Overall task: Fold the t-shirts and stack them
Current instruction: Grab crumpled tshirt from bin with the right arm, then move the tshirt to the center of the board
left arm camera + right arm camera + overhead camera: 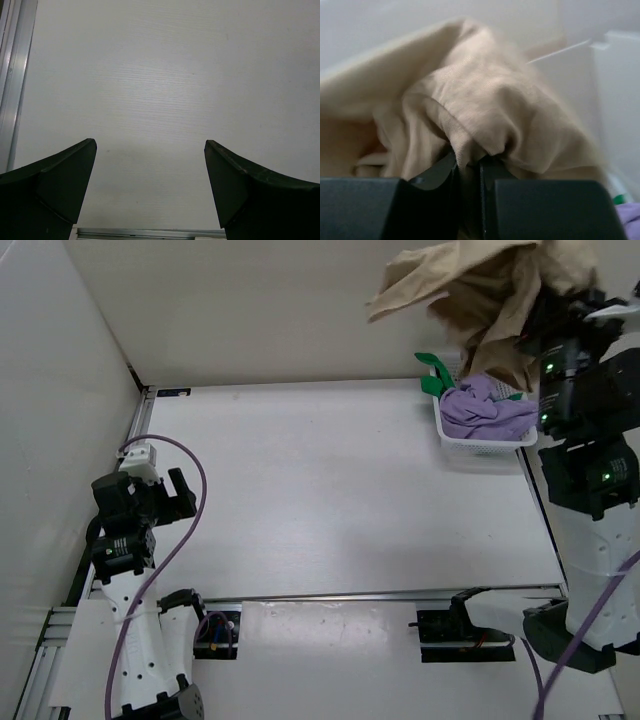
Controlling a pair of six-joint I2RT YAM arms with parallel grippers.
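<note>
Two arms, the left arm point(135, 640) and the right arm point(590, 530), stand at the near edge of a white table point(330, 500), which fills most of the overhead view. At the far right, the tan shirt point(480, 300) hangs bunched high in the air, above a white mesh basket point(480, 443) at the table's far right corner. Inside the basket lies the crumpled purple shirt point(485, 410), and a bit of the green shirt point(433, 375) pokes over its far left corner. The right gripper point(468, 167) is clamped on a fold of the tan shirt, cloth pinched between its nearly touching fingers. The left gripper point(150, 144) hangs at the left side over bare table, fingers wide apart and holding nothing.
</note>
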